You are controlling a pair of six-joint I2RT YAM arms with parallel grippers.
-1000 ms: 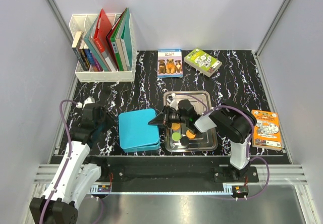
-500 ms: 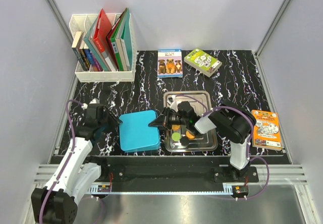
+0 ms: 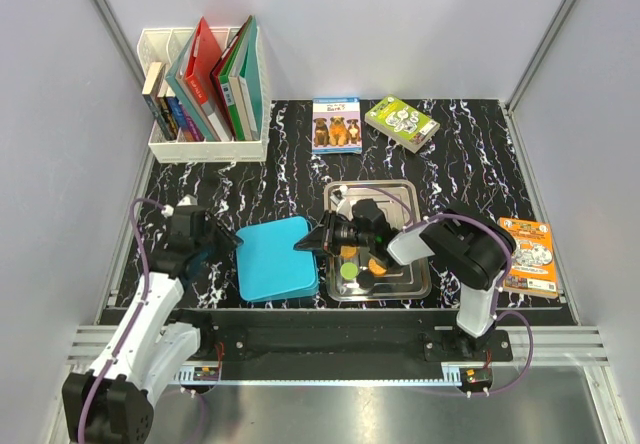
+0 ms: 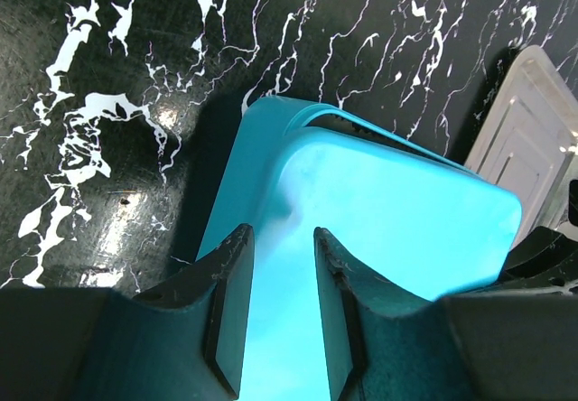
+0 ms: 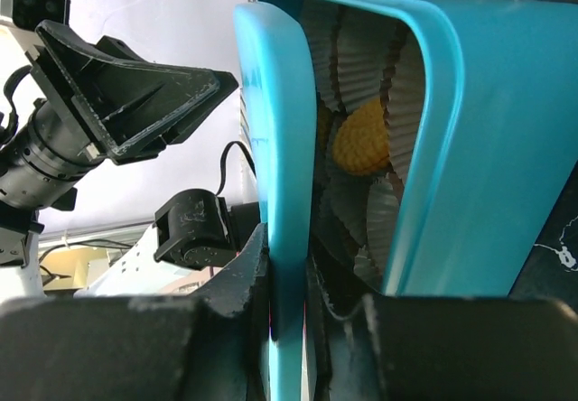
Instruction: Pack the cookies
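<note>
Table [image 3: 470, 164]: you have black marble with white veins.
Far left: a white bin [image 3: 205, 150] of upright books.
Far middle: you see a dog book [image 3: 336, 125] and, near it on the right, a green book [image 3: 401, 123].
Right edge: an orange book [image 3: 528, 254].
Near centre: your teal box [image 3: 272, 257], with a metal tray [image 3: 400, 192] just beside it on the right.

table: black marble-patterned table top [image 3: 470, 154] with white veins
walls: plain pale grey panels; back wall [image 3: 400, 24], left wall [image 3: 50, 114], right wall [image 3: 600, 114]
frame: silver corner posts [image 3: 108, 19] at the back corners
near edge: aluminium rail [image 3: 330, 344], with a brushed metal plate [image 3: 350, 414] below it
light: soft and even, with a white glare patch on the table top in the left wrist view
</note>
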